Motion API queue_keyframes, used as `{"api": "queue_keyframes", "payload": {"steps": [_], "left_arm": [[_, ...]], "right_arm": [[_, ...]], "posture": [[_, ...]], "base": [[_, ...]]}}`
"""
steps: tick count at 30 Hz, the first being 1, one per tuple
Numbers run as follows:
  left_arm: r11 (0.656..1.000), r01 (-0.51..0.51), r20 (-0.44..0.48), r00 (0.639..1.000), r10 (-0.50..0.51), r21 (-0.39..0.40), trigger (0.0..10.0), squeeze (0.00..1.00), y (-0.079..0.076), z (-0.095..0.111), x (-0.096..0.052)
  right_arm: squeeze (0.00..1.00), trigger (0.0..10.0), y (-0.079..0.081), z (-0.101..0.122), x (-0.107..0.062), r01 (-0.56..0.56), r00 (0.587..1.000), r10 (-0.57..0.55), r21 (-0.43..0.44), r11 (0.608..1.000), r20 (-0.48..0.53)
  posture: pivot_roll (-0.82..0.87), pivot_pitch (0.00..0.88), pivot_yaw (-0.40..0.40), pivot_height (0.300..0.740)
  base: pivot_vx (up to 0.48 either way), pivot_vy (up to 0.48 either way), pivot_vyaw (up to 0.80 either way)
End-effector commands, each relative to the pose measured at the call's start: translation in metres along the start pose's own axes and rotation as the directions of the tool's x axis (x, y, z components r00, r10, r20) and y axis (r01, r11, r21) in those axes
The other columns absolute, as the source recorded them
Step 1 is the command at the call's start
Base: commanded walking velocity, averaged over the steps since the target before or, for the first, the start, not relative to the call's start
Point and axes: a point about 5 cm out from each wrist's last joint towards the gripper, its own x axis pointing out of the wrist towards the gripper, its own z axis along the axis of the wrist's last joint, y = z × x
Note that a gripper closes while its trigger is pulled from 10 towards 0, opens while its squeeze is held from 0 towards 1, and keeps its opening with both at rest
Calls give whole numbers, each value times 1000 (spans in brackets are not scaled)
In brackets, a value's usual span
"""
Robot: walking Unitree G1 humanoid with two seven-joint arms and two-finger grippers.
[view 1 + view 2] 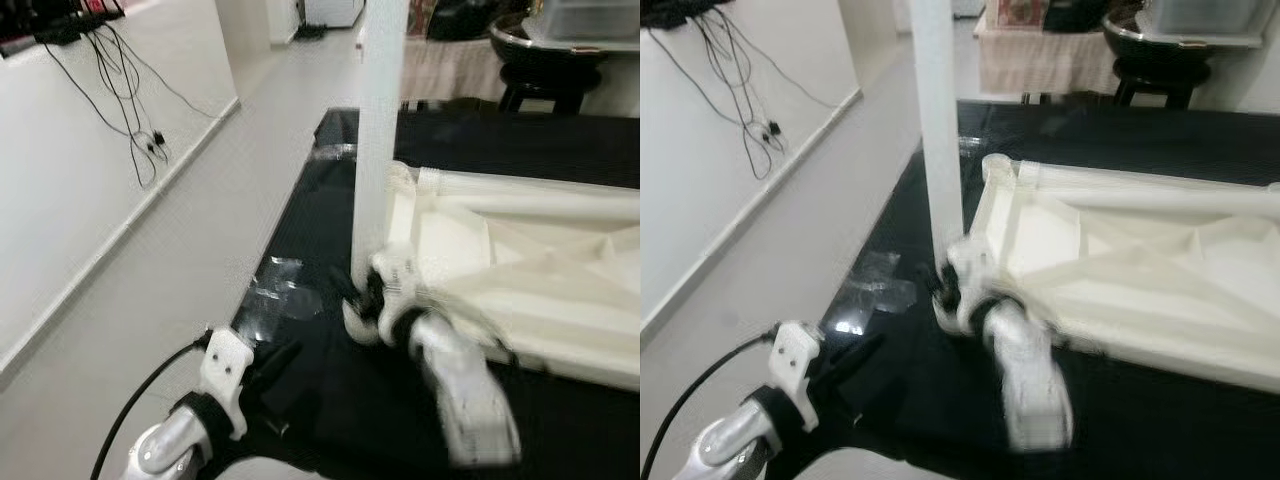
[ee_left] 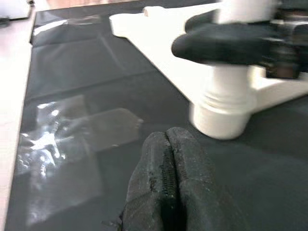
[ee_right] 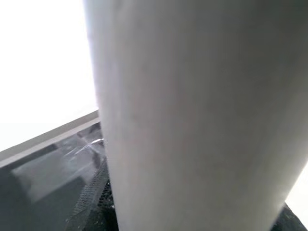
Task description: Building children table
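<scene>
On black table cover: upturned cream plastic tabletop; white cylindrical leg upright at corner socket, pinched by right gripper. Left gripper pressed together, idle. Leg-fitting step; next, probably twist home.

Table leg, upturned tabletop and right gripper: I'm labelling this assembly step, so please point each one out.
table leg (image 1: 938, 120), right eye view, mid-shaft of the upright white tube.
tabletop (image 1: 560, 290), left eye view, ribbed underside.
right gripper (image 1: 372, 300), left eye view, fingers around the leg's base.
</scene>
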Motion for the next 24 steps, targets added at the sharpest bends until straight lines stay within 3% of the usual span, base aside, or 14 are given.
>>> {"api": "queue_keyframes", "payload": {"steps": [1,4,5,10,11,12,15,16,17,18,19,20,23,24], "left_arm": [[1000,13,-34,999,-13,1,10000,0,1,-6,-1],[1000,23,-38,999,-23,0,10000,0,2,-8,2],[1000,20,-37,999,-20,1,10000,0,2,-9,3],[1000,3,-30,1000,-3,1,10000,0,4,-9,5],[1000,-7,-26,1000,7,2,10000,0,4,-9,6],[1000,-12,-24,1000,12,4,10000,0,5,-10,7],[1000,-14,-24,1000,14,4,10000,0,5,-10,7],[1000,-12,-25,1000,12,4,10000,0,5,-11,9],[1000,-10,-26,1000,10,4,10000,0,5,-11,10],[1000,-10,-26,1000,10,4,10000,0,5,-11,10],[1000,-8,-26,1000,8,3,10000,0,5,-11,10],[1000,-6,-27,1000,6,3,10000,0,5,-12,11],[1000,-5,-26,1000,5,3,10000,0,5,-12,11],[1000,-4,-25,1000,4,2,10000,0,5,-12,12]], "right_arm": [[0,0,-5,-20,0,27,991,-27,-3,1000,-128],[0,0,-10,-23,8,15,991,-11,25,1000,-135],[0,10000,-9,-24,12,-4,990,6,20,1000,-141],[0,10000,-7,-19,17,-27,993,33,51,998,-117],[961,10000,-4,-11,19,-92,992,99,87,992,-79],[1000,10000,-1,-2,20,-224,974,227,120,967,-14],[1000,10000,1,5,19,-314,949,313,132,940,30],[1000,10000,-2,10,16,-460,887,454,88,884,78],[655,10000,-6,10,15,-498,866,493,61,865,78],[655,10000,-6,10,15,-498,866,493,61,865,78],[247,10000,-11,8,15,-523,852,519,40,852,69],[0,10000,-15,7,16,-544,838,541,38,838,64],[0,10000,-18,6,16,-554,832,552,38,831,62],[0,10000,-27,4,18,-576,817,573,50,816,66]], "posture": [[13,143,74,740],[14,133,67,740],[11,129,64,740],[13,114,52,740],[15,109,49,740],[18,100,49,740],[18,100,49,740],[20,86,52,740],[22,84,53,740],[22,84,53,740],[24,82,51,740],[24,82,51,740],[24,82,51,740],[23,77,50,740]], "base": [[0,0,0],[0,0,0],[0,0,0],[0,0,0],[0,0,0],[0,0,0],[0,0,0],[0,0,0],[0,0,0],[0,0,0],[0,0,0],[0,0,0],[0,0,0],[0,0,0]]}}
